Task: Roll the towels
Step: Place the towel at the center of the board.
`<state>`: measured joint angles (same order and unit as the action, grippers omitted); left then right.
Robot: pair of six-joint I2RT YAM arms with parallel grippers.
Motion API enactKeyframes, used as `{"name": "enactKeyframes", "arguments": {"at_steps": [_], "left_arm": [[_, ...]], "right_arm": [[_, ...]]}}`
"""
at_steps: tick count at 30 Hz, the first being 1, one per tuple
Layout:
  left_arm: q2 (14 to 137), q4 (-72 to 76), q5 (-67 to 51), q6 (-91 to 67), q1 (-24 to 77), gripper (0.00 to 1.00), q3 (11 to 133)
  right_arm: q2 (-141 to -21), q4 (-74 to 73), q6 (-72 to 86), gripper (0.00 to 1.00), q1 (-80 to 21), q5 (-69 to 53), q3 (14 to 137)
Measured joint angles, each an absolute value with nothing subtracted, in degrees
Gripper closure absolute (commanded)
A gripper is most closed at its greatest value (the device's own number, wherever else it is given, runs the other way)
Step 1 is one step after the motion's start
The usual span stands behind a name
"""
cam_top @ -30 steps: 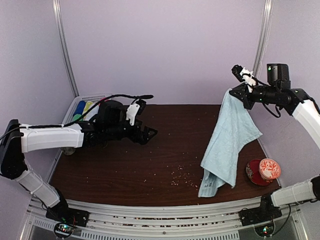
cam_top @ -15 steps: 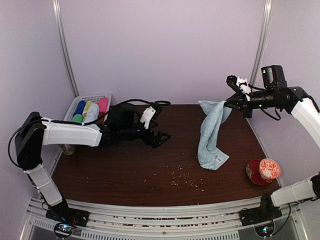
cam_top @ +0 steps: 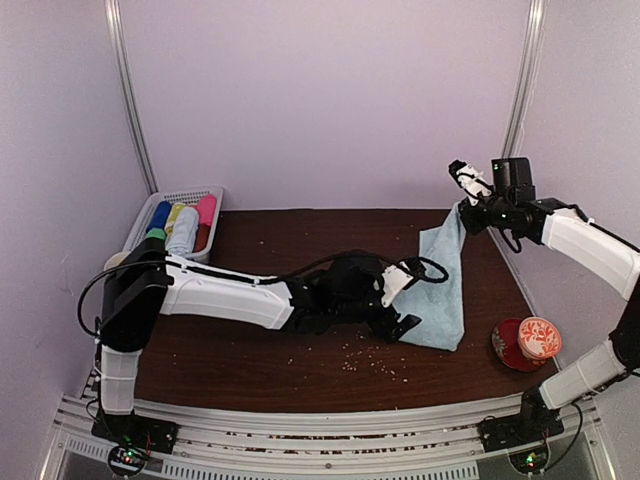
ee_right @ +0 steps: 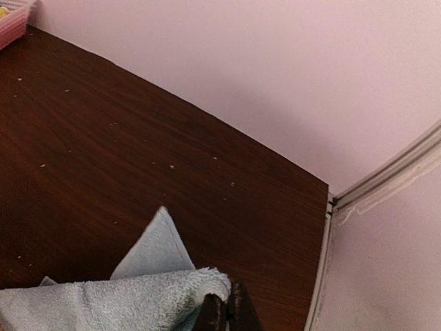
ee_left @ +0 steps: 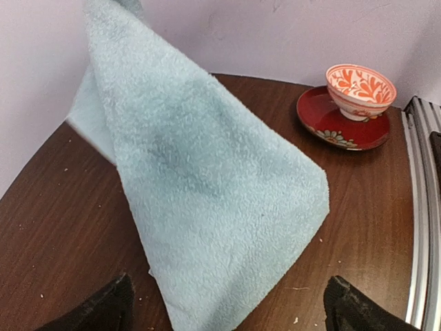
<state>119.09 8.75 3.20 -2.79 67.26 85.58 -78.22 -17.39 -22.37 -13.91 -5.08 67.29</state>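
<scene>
From above, the right gripper (cam_top: 465,203) is raised over the far right part of the table (cam_top: 250,350) and is clamped on the top corner of the pale blue towel (cam_top: 445,290). The towel hangs down from it, with its lower part spread on the wood. The left gripper (cam_top: 408,310) is reached across to the towel's lower left edge with its jaws spread wide, gripping nothing. An orange-patterned bowl (cam_top: 540,337) sits on a red saucer (cam_top: 508,348) near the right edge, and a basket (cam_top: 200,195) of coloured rolls stands at the far left.

In the left wrist view, the towel (ee_left: 207,179) drapes as a slanted sheet just ahead of the parted fingers (ee_left: 103,307), its bottom edge lying between them. The bowl (ee_left: 360,84) and saucer (ee_left: 324,124) stand beyond it.

In the right wrist view, the closed fingers (ee_right: 224,314) pinch a bunched corner of the towel (ee_right: 124,296) above the table.
</scene>
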Motion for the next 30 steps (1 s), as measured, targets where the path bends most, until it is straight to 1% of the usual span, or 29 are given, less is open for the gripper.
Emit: {"name": "enactKeyframes", "arguments": {"at_steps": [5,12,16,19,26,30], "left_arm": [[123.26,5.63,7.09,-3.79,67.35,0.02,90.8],[132.03,0.67,9.13,-5.06,68.82,0.02,106.52],[137.53,-1.63,9.76,-5.08,71.48,0.02,114.96],[141.6,-1.76,10.35,-5.28,73.28,0.02,118.76],[149.62,-0.49,13.98,-5.3,74.06,0.02,120.77],[152.44,2.07,17.52,-4.6,73.54,0.02,120.77]], "right_arm": [[-79.59,-12.75,-19.2,1.0,-13.91,8.12,65.87],[-79.64,-7.09,-17.74,1.0,-13.45,19.68,65.1],[-80.68,-5.96,-17.45,1.0,-12.23,21.32,64.86],[-81.47,-5.45,-17.19,1.0,-11.66,21.23,64.45],[-81.54,-4.67,-16.62,1.0,-11.49,19.0,62.11],[-80.88,-4.56,-16.29,1.0,-11.49,14.68,60.99]]}}
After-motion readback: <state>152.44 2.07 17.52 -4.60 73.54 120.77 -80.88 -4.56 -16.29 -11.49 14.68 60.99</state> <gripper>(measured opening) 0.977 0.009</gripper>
